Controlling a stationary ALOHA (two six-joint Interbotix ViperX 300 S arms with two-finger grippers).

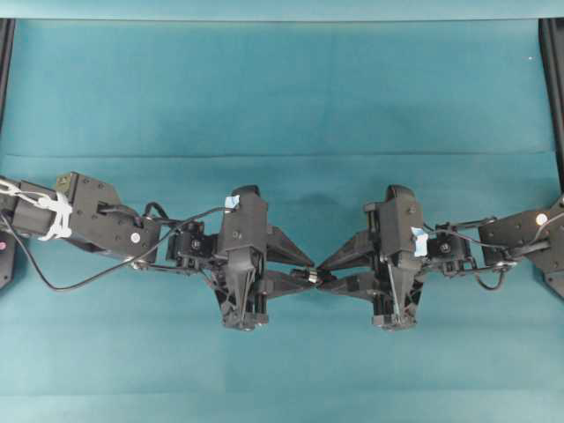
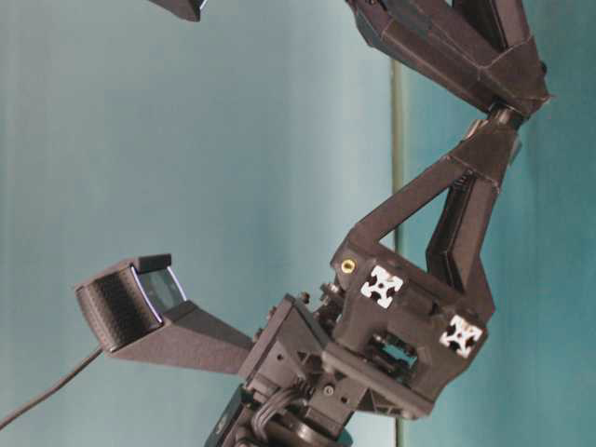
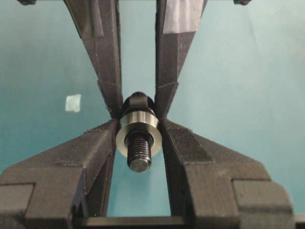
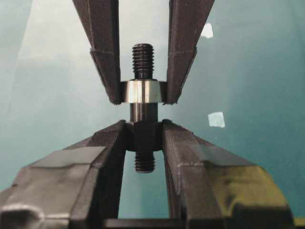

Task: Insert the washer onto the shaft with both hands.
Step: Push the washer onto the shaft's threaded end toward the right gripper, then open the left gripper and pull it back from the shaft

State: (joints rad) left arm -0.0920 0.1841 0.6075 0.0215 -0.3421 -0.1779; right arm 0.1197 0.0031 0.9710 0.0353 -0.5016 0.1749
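My two grippers meet tip to tip above the teal cloth. The left gripper (image 1: 308,271) (image 3: 139,128) is shut on the washer (image 3: 138,130) (image 4: 142,91), a silvery ring pinched at its sides. The right gripper (image 1: 323,271) (image 4: 145,126) is shut on the shaft (image 4: 144,136), clamped at its dark thicker collar. The shaft runs through the washer's hole, and its threaded end (image 3: 139,153) (image 4: 143,59) sticks out past the ring towards the left wrist camera. From overhead, only a small silvery glint of the washer (image 1: 311,277) shows between the fingertips.
Small pale tape scraps (image 3: 73,103) (image 4: 216,119) lie on the teal cloth (image 1: 282,97) below. Black frame rails (image 1: 552,88) run along the left and right edges. The table-level view shows both grippers' fingers meeting tip to tip and a wrist camera (image 2: 130,303).
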